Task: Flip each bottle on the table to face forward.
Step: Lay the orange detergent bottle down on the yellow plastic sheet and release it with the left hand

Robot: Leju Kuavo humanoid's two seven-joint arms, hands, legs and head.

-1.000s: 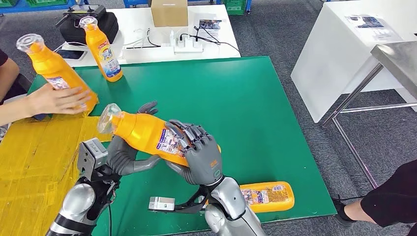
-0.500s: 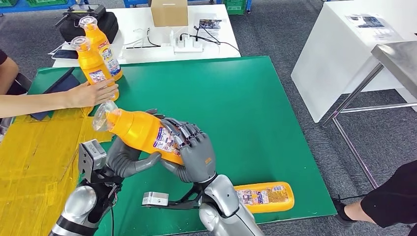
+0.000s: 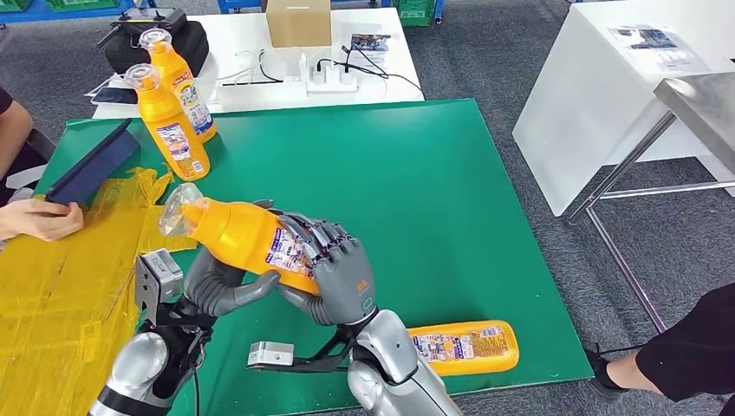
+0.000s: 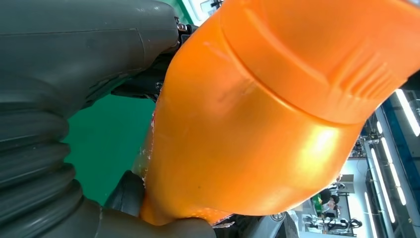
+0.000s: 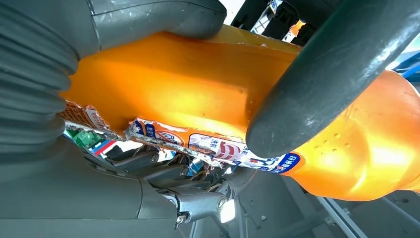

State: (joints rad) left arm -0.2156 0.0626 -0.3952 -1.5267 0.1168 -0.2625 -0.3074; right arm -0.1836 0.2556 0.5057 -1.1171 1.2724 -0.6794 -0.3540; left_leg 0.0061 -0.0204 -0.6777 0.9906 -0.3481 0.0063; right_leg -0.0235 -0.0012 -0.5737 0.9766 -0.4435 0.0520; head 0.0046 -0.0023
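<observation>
Both hands grip one tilted orange bottle above the green mat: left hand underneath, right hand wrapped over its label.

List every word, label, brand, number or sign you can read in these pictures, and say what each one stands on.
Nothing can be read for certain.
Held bottle label: printed, torn, too small and blurred.
Two upright bottles labels: too small.
Lying bottle label: too small.
Right hand back: a small orange mark, unreadable.
Printed sheets on the white table: too blurred.
</observation>
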